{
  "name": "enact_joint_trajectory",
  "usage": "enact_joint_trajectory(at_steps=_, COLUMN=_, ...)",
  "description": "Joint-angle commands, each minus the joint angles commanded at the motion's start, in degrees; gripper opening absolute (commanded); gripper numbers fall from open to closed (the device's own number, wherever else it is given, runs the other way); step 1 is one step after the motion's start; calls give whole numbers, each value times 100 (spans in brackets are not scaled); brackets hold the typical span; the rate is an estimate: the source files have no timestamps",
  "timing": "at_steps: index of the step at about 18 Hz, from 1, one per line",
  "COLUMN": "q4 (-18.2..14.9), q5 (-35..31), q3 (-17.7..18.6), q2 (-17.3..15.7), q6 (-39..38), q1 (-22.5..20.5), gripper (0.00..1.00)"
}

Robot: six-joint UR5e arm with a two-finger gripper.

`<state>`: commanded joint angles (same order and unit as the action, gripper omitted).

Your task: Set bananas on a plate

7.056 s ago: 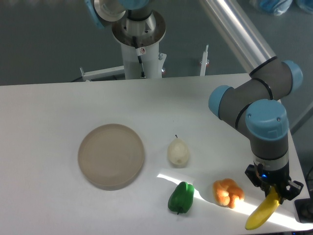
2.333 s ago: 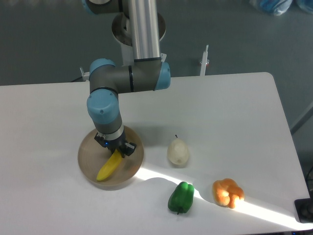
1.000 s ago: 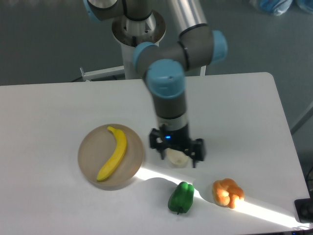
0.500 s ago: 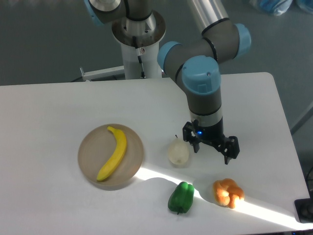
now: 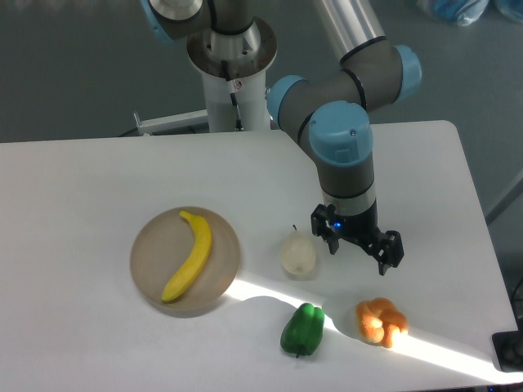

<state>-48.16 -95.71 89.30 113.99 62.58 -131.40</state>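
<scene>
The yellow banana (image 5: 189,256) lies curved on the beige-brown plate (image 5: 153,280) at the left of the table, stem end toward the far side. My gripper (image 5: 362,249) hangs open and empty well to the right of the plate, its fingers spread high above the table between the pear and the orange pepper. Nothing is between its jaws.
A pale cream pear (image 5: 297,254) stands just left of the gripper. A green pepper (image 5: 302,329) and a lumpy orange pepper (image 5: 381,320) lie near the front edge. The robot's base column (image 5: 233,61) rises behind the table.
The gripper carried the banana from the front right to the plate, let it go there and moved back right past the pear. In the last half second it shifted slightly right and down.
</scene>
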Motion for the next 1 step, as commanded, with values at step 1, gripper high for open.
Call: enact_joint_trajectory(at_steps=1, q4=9, q5=0, q3=-26, q2=17, q6=-9, q1=9, gripper=100)
